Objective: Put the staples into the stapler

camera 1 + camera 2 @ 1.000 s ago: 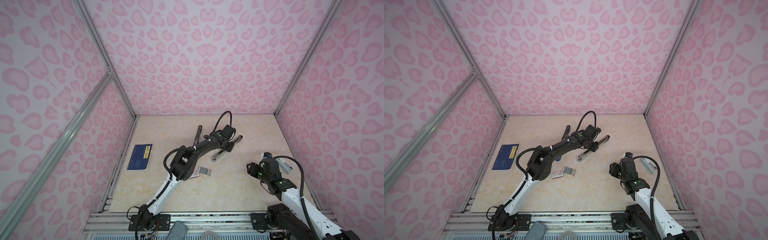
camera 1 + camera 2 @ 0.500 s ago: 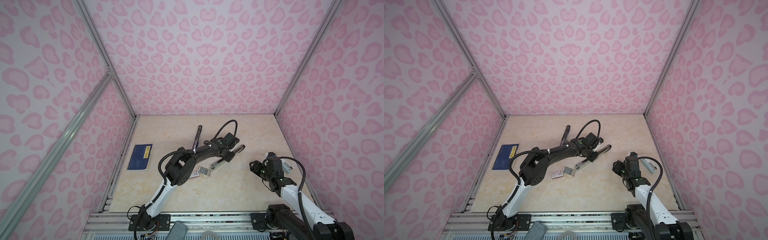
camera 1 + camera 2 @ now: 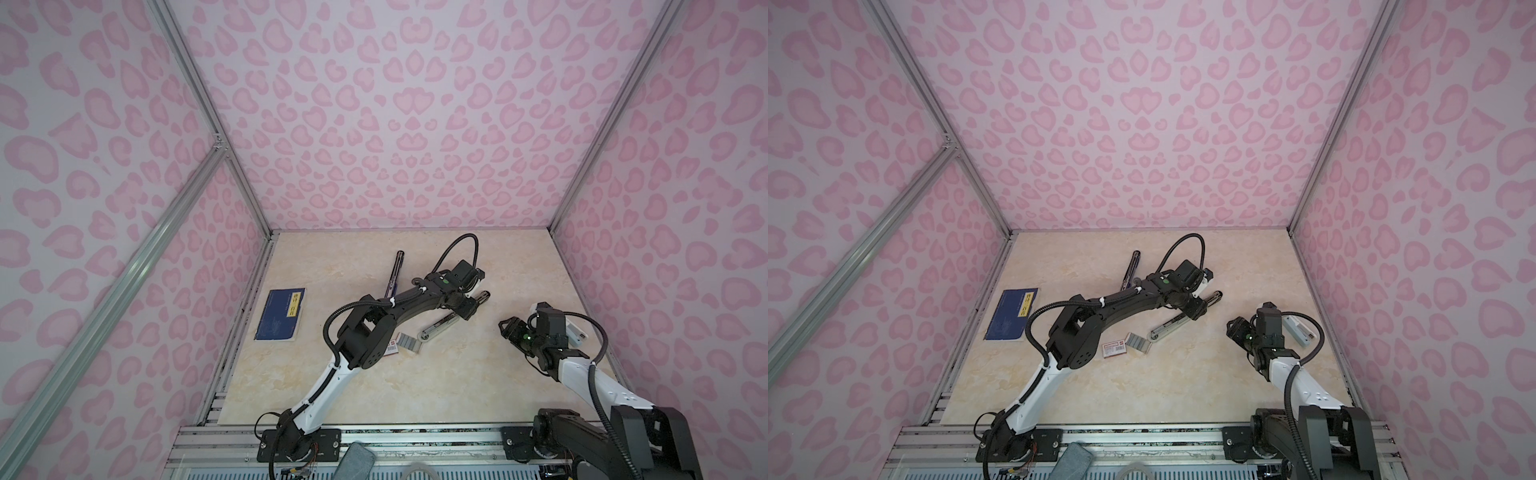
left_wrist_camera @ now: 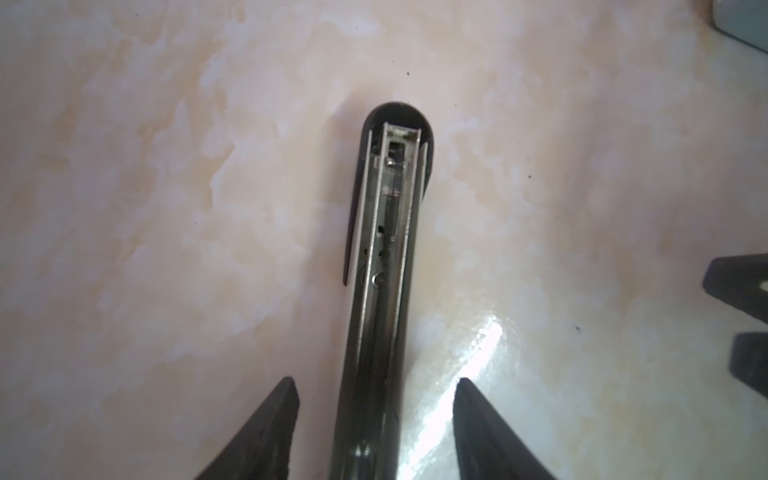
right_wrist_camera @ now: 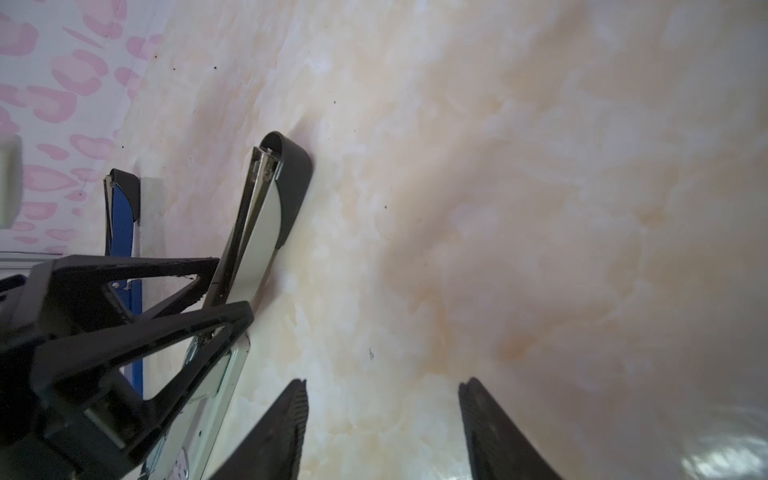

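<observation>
The stapler (image 3: 440, 326) (image 3: 1167, 328) lies folded open on the beige table, its silver magazine channel (image 4: 390, 208) facing up and ending in a black tip. My left gripper (image 3: 467, 309) (image 4: 374, 382) is open astride the stapler's middle, with a gap on each side. The staples (image 3: 409, 343) (image 3: 1138, 343), grey strips, lie beside their small white red-labelled box (image 3: 392, 349), just in front of the stapler's near end. My right gripper (image 3: 505, 326) (image 5: 382, 386) hovers open and empty to the right of the stapler. From the right wrist view the stapler (image 5: 266, 208) runs between the left fingers (image 5: 166, 291).
A dark blue booklet (image 3: 280, 313) lies at the left edge. A second blue-and-black stapler (image 3: 397, 270) (image 5: 122, 208) lies behind the left arm. A white stapler (image 3: 575, 330) sits by the right wall, behind the right wrist. Pink patterned walls close in three sides.
The left arm brought the stapler forward across the table, then opened its jaws off it. The right gripper shifted slightly back, staying open.
</observation>
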`<state>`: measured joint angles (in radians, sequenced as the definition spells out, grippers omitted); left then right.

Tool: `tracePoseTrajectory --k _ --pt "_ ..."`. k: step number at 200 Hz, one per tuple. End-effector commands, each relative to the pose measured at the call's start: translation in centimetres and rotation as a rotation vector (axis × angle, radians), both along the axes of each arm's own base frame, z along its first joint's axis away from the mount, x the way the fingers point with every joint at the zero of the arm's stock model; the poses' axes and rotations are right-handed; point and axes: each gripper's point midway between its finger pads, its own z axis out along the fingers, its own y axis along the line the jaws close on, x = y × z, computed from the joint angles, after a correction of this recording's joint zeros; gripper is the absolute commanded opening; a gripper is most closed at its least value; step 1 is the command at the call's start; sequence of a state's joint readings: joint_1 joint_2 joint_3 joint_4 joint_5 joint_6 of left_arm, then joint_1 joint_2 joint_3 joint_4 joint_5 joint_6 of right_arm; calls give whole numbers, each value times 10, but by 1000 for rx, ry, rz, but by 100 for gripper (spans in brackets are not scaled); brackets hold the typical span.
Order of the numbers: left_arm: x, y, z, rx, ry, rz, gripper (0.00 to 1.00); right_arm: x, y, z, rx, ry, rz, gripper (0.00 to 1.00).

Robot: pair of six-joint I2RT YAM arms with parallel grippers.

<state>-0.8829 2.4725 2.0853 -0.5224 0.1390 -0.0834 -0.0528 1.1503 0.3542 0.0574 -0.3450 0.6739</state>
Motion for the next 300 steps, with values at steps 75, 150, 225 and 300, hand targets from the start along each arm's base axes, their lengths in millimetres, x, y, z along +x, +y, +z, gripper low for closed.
tracePoseTrajectory --k 75,150,225,300 --pt "-8 4 12 -28 -10 8 20 52 8 6 206 -127 28 63" --pt "-25 -5 33 -105 -37 -29 13 88 16 21 404 -314 44 65" --pt "-41 -14 25 -102 -7 -69 13 106 25 19 600 -404 55 58" --pt "-46 -17 11 -80 22 -84 16 101 32 10 616 -386 76 50"
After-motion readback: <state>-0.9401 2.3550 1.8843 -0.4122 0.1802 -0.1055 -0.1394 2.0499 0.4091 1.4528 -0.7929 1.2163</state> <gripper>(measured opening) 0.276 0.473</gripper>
